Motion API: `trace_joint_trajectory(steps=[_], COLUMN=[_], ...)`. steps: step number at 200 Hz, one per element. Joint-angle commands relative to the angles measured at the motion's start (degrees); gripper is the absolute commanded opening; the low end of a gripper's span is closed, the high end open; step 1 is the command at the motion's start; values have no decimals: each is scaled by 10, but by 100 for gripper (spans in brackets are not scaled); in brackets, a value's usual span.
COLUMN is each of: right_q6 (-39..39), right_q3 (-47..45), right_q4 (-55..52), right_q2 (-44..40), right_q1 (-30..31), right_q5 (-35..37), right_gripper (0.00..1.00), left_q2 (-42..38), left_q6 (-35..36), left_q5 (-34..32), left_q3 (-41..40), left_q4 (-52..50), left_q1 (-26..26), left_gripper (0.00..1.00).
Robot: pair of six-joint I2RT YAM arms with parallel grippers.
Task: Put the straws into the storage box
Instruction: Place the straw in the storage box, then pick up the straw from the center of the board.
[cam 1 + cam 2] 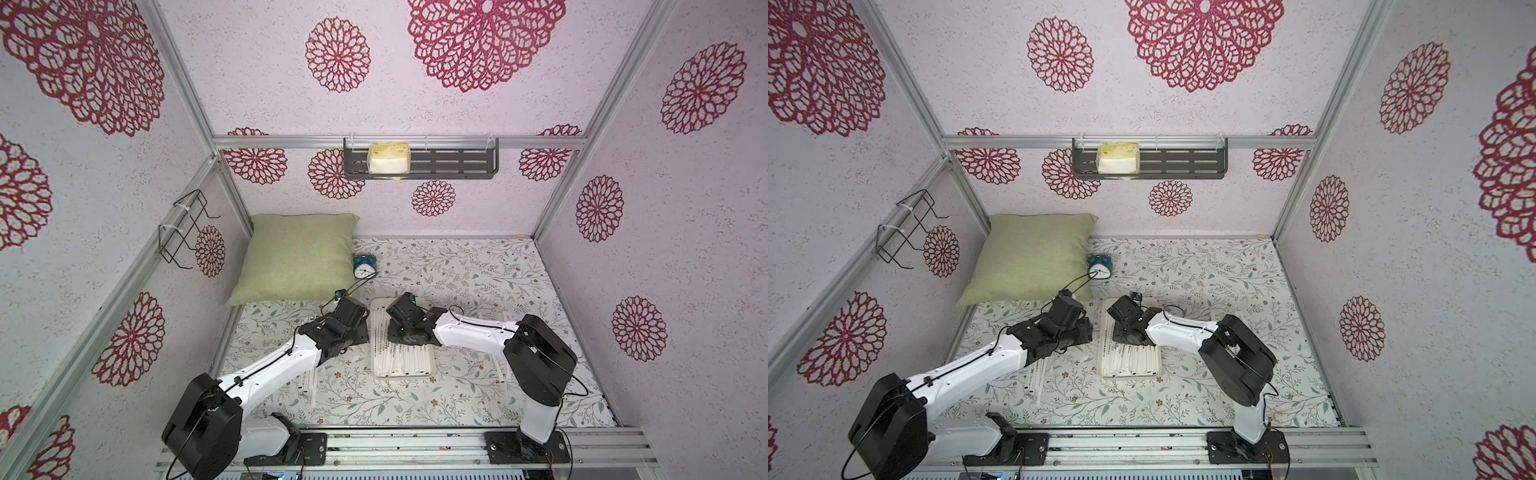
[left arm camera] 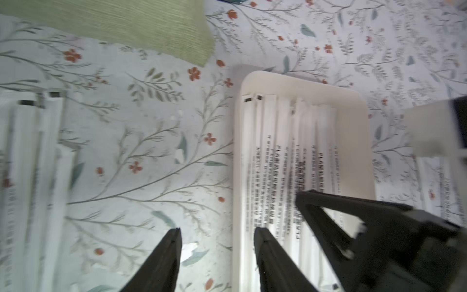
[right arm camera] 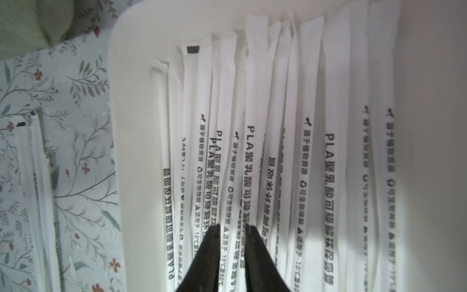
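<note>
The storage box is a shallow white tray at the middle of the table, with several straws lying lengthwise in it. My right gripper hangs low over these straws. Its jaws stand a narrow gap apart, and printed wrappers show through the gap. My left gripper is open and empty. One finger is above the bare table and the other above the box's left rim. More straws lie loose on the table left of the box, partly under the left arm.
A green pillow and a teal alarm clock sit at the back left. A dark slotted shelf hangs on the back wall and a wire rack on the left wall. A few straws lie right of the box.
</note>
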Motion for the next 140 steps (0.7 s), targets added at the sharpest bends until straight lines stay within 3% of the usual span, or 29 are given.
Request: trace_joint_trajectory(steps=[1, 57, 140], right_q6=[-31, -39, -47], right_q3=[15, -58, -85], right_q4=[-39, 6, 31], right_q2=[-63, -114, -113], right_q1=[3, 3, 2], right_q5=[26, 32, 24], right_gripper=[27, 27, 27], left_q2=[-38, -88, 4], left_q6=[-36, -95, -46], left_q5=[-39, -23, -8], left_q3=[-26, -100, -91], left_q4=[-89, -127, -91], left_q1=[40, 101, 113], left_gripper=[49, 48, 38])
